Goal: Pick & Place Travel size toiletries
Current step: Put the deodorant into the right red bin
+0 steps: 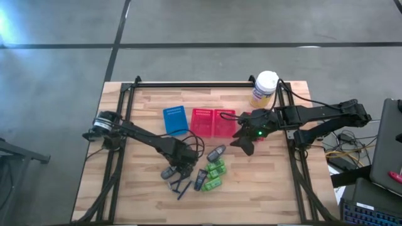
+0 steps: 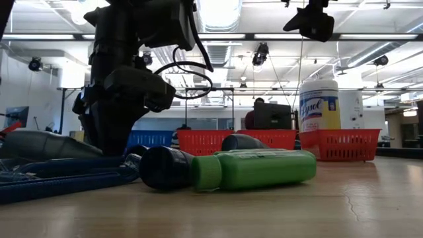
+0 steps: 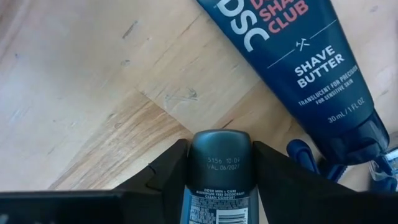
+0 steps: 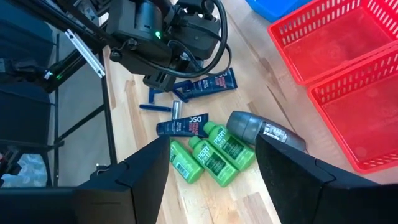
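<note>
a dark deodorant stick (image 3: 214,180) sits clamped between the left gripper (image 1: 178,164) fingers (image 3: 158,177), low over the wooden table (image 1: 125,194). just beyond those jaws lies a dark blue shave tube (image 3: 292,68). the right gripper (image 4: 211,174) hangs part open and empty beside the red baskets (image 1: 212,122).

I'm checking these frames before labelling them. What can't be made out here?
- High view: the left gripper covers part of what it grips; there item and fingers merge into one dark mass.
- Left wrist view: the deodorant stick between the fingers is cut off by the picture's edge; its smallest print is unreadable.
- Low view: the green bottle hides the toiletries behind it.
- Right wrist view: the red baskets run past the edge.
</note>
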Controlling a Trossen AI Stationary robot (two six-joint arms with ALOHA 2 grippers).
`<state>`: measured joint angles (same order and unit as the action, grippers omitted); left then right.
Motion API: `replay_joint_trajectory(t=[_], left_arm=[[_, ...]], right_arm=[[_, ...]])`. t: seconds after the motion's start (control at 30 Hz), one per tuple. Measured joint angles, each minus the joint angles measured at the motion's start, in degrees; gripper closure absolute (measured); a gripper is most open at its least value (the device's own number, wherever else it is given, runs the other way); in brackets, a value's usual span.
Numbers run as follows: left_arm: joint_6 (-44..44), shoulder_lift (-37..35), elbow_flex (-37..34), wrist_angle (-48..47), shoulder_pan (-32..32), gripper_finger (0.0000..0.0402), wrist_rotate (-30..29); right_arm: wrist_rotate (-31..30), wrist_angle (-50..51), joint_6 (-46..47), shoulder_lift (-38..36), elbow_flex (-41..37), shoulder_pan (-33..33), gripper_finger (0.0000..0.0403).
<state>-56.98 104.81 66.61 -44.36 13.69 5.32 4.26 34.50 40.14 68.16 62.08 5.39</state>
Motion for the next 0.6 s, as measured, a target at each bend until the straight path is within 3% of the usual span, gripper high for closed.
replay_joint_trajectory(t=[0.37, 0.6], left_arm=[[3.2, -0.1, 0.4, -0.6, -0.7, 0.0242, -0.5], [7.7, -0.1, 6.1, -4.5, -1.6, 0.0244, -3.2]], right_arm=[[-1.3, 0.0, 0.4, 0.0, 0.0, 0.0, 0.0148], [-1.4, 0.0, 0.4, 0.0, 0.0, 0.0, 0.0138]])
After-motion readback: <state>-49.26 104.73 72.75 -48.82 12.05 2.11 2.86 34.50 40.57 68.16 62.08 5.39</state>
